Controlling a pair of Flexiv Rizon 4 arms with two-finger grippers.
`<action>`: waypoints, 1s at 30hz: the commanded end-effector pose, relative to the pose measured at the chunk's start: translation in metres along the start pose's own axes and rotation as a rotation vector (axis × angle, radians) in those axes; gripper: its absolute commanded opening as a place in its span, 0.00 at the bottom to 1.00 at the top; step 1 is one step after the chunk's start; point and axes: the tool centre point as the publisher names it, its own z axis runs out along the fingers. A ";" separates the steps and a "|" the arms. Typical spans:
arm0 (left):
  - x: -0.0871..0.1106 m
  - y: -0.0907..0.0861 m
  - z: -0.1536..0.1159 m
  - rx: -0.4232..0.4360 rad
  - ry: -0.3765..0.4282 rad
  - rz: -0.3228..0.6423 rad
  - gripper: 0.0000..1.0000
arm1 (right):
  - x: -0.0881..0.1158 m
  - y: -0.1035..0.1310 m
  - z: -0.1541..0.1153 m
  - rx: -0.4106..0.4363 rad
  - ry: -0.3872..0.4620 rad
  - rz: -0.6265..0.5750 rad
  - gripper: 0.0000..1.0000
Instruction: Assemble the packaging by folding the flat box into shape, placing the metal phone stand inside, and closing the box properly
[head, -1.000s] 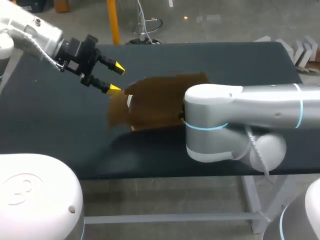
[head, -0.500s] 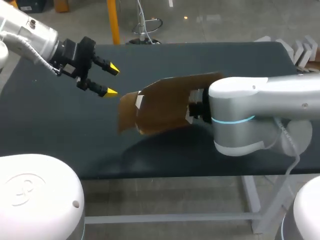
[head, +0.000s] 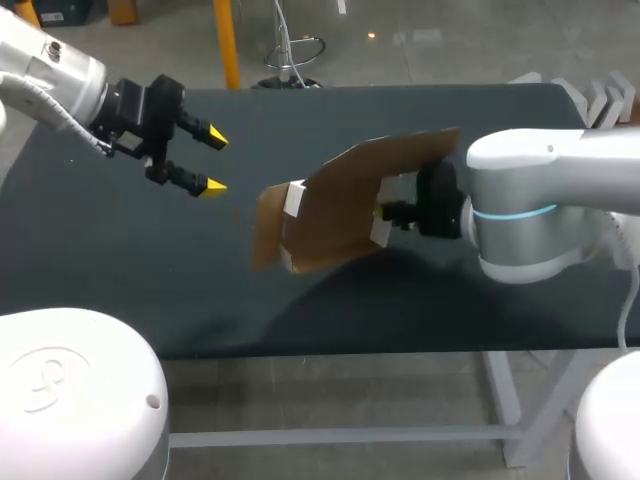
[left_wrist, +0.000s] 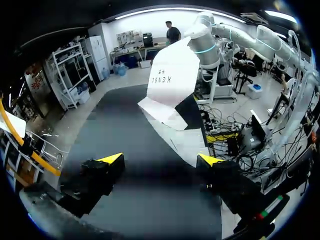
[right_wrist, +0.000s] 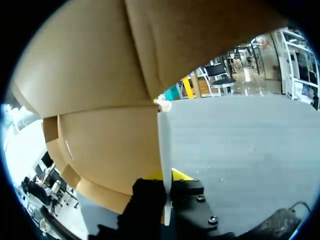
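The flat box (head: 345, 205), brown cardboard with white outer faces, hangs tilted above the middle of the dark table (head: 120, 270). My right gripper (head: 385, 215) is shut on one of its panels; in the right wrist view both fingers pinch the panel's white edge (right_wrist: 163, 165) at my right gripper (right_wrist: 164, 176). My left gripper (head: 212, 160) stands open to the left of the box, apart from it. In the left wrist view my left gripper (left_wrist: 160, 161) has nothing between its fingers, and the box (left_wrist: 172, 82) hangs well ahead. No phone stand shows.
The table's right end (head: 560, 110) lies beside my right arm (head: 540, 200). Bare dark tabletop stretches around and under the lifted box.
My right arm has drawn back to the right with the box, which moved right and tilted up. My left gripper has pulled back to the left, away from the box.
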 end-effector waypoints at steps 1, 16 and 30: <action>0.003 -0.001 -0.005 -0.017 -0.008 0.000 1.00 | -0.003 0.005 -0.003 0.239 0.083 0.005 0.00; 0.007 0.003 -0.010 -0.072 0.052 0.035 1.00 | 0.002 0.000 -0.005 0.409 0.048 0.057 0.00; 0.006 0.003 -0.009 -0.075 0.053 0.050 1.00 | 0.002 0.000 -0.005 0.409 0.048 0.057 0.00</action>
